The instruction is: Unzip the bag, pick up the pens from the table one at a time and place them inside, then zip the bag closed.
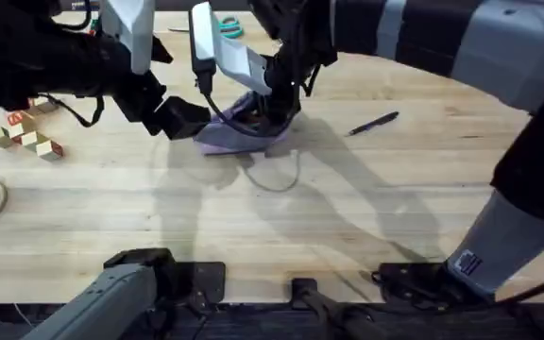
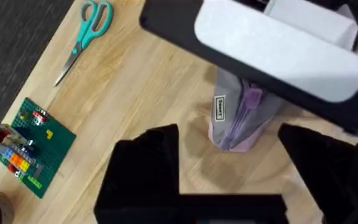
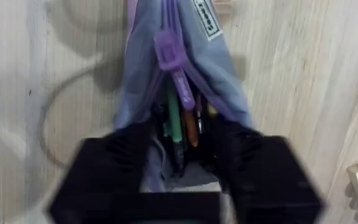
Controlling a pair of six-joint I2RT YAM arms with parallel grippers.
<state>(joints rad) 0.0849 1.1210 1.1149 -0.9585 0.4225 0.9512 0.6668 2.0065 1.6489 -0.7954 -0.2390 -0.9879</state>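
Reading across the overhead view from left to right, you meet first the left gripper (image 1: 182,118), its black fingers (image 2: 145,171) spread wide and holding nothing, poised just beside the near end of the bag (image 1: 244,127); the left wrist view confirms that the pouch (image 2: 238,121) lies beyond the open span, apart from both fingers. Next comes the lavender bag itself, lying on the bench (image 1: 281,222) toward its far middle, partly unzipped, with several pens (image 3: 182,127) already visible in the mouth and the purple zipper pull (image 3: 166,53) part-way along the seam. Over it sits the right gripper (image 1: 277,109), whose fingers (image 3: 120,162) stand at the open mouth, one on each side of it; whether they pinch the fabric you cannot tell from these views. Farthest right, a dark pen (image 1: 374,123) lies alone on the bench, well apart from the bag. Expect the pouch to be soft and light, so it will slump and slide unless one end is pinned; take hold of the fabric end and of the small pull tab. Expect the pen to be stiff, light and apt to roll; grasp it across its mid-shaft.
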